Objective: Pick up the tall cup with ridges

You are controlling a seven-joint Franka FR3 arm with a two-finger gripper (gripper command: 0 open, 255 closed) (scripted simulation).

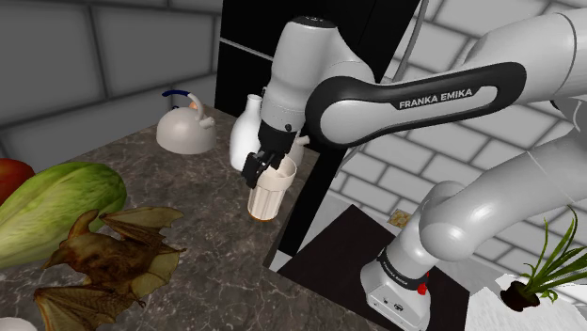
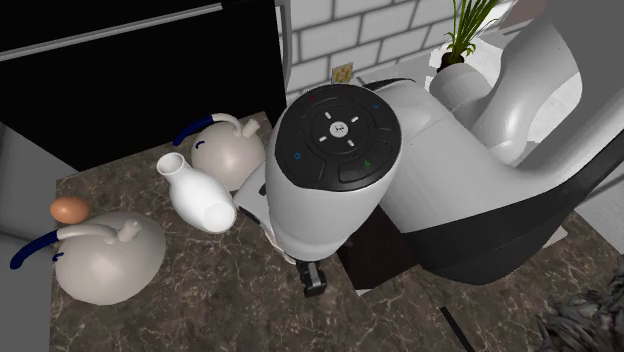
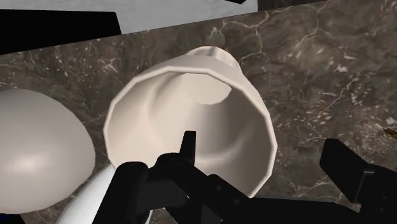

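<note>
- The table (image 1: 207,268), dark veined stone, is carrying everything here except the plant and a small yellowish block.
- The arm (image 1: 414,99) is reaching in over the table's edge nearest the stand, with its hand pointing down at the cup.
- A lettuce (image 1: 56,202) is lying by the table's edge at the shoulder view's left, with a red fruit (image 1: 9,174) showing just beyond it.
- A brown winged thing (image 1: 113,259) is lying just in front of the lettuce, towards the table's near corner.
- Two pale kettles (image 2: 228,152) (image 2: 105,258) with blue handles are sitting along the table's far side, one on either side of the bottle.
- A white bottle (image 1: 246,132) is standing between the kettles, just behind the cup.
- A plant (image 1: 546,268) is standing off the table, beyond the stand.
- The cup (image 1: 271,196), cream and ridged, is standing upright on the table near the edge nearest the stand.
- The jaws are standing wide apart at the cup's rim and gripping nothing. One finger (image 3: 172,175) is hanging over the cup's mouth and the other finger (image 3: 353,175) is hanging outside its wall. Whether either is touching the cup, I cannot tell.
- A brown egg (image 2: 68,209) is lying just beside the kettle that is farther from the arm.
</note>
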